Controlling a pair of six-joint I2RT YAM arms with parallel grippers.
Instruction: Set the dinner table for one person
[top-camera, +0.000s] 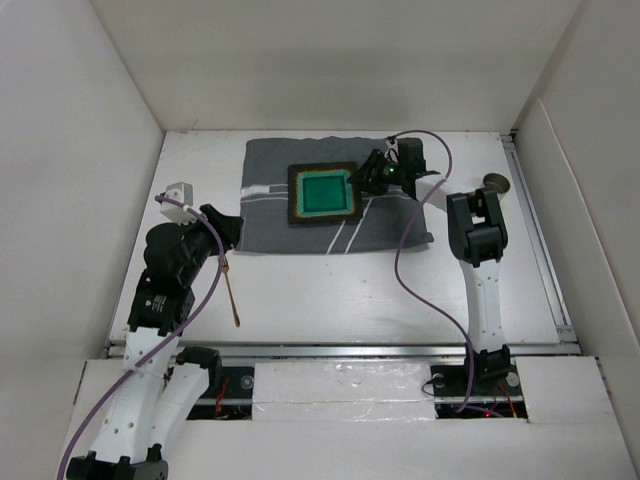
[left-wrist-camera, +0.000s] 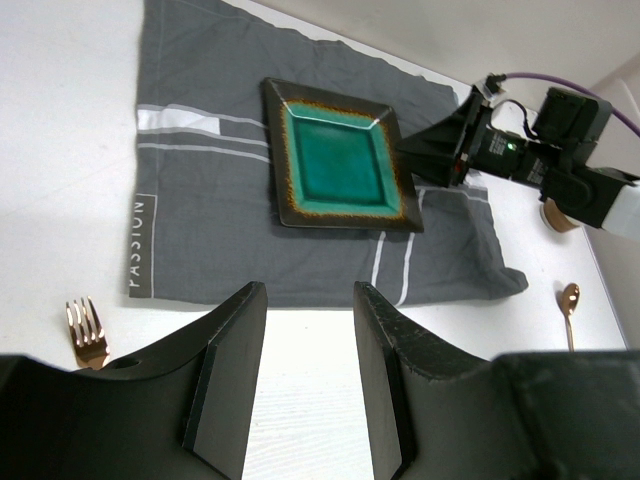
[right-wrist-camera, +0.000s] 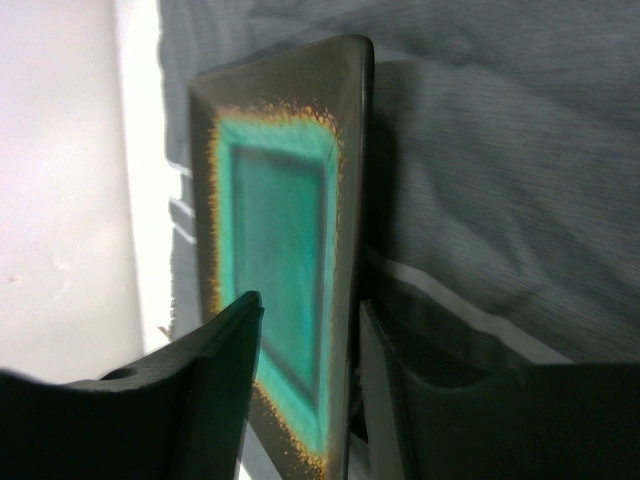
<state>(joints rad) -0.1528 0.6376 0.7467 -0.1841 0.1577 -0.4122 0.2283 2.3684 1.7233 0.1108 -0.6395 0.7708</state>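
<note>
Right tool: jaws apart, astride plate rim, probably to square it on cloth.
Left tool: jaws apart, empty, near fork, likely next pickup.

White table in front of me, a grey cloth spread toward its far side.
Copper fork lies near the cloth's left corner; copper spoon lies to its right.

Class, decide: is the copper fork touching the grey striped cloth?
Apart. The left wrist view shows the fork lying on the white table, a clear strip of tabletop separating it from the cloth.
</note>
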